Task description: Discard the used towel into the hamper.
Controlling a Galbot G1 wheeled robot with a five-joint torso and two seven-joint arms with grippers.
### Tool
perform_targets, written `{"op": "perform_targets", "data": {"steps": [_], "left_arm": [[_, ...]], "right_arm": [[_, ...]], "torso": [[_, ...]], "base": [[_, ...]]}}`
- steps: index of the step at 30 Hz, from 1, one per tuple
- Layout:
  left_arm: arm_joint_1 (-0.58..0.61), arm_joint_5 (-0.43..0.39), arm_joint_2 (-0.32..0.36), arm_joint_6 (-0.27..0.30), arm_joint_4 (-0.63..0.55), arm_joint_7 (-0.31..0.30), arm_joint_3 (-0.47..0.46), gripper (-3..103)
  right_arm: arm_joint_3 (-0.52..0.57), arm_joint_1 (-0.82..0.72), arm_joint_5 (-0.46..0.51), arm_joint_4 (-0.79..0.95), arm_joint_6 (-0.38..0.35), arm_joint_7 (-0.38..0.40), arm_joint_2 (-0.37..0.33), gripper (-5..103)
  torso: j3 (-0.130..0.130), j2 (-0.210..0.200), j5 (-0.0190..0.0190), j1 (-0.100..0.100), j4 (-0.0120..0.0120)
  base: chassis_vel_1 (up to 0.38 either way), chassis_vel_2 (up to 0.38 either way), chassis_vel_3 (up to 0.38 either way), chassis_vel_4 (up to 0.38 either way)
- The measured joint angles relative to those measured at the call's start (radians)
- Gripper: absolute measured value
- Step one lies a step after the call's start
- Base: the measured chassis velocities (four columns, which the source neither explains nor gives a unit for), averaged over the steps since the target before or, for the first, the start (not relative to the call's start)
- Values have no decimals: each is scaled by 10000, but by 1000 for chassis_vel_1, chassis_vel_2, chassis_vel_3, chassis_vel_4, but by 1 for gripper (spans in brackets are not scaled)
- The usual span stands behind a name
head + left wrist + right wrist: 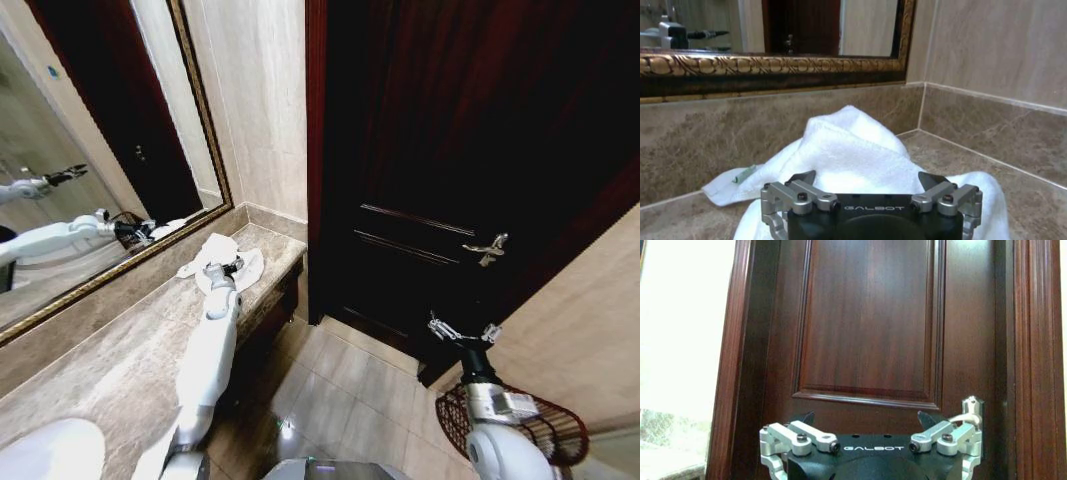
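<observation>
Mirror (90, 150) with gilt frame at far left, above stone counter (110, 360). Towel (215, 262): white, crumpled, lying on counter near its end corner, below mirror frame and left of dark wooden door (470, 150). Left gripper (226, 270) extended over counter, positioned directly at towel; fingers spread wide on either side of raised fold, not yet closed on it. Towel judged light, soft and limp: likely to sag and trail when lifted, no breakage risk. Best hold judged to be the raised central fold (853, 145), pinched deep enough to gather several layers, not a loose edge. Right of door, low on tiled floor: hamper (515, 425), dark reddish-brown openwork basket, well apart from towel. Right gripper (462, 332) held idle just above hamper, facing door, fingers spread, empty.
</observation>
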Motion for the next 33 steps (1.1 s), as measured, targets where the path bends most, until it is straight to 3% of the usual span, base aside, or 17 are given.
{"op": "perform_targets", "data": {"steps": [7,16,33], "left_arm": [[-372,-119,142,8,810,65,115,103],[-630,-139,300,209,1208,296,169,78],[-314,-491,492,166,813,304,173,34]], "right_arm": [[46,17,2,-41,32,1,3,100],[75,16,23,-74,79,4,24,100],[0,42,31,91,71,6,56,100]], "torso": [[0,0,1,0,0],[0,0,1,0,0],[0,1,0,0,0]], "base": [[0,0,0,0],[0,0,0,0],[0,0,0,0]]}}
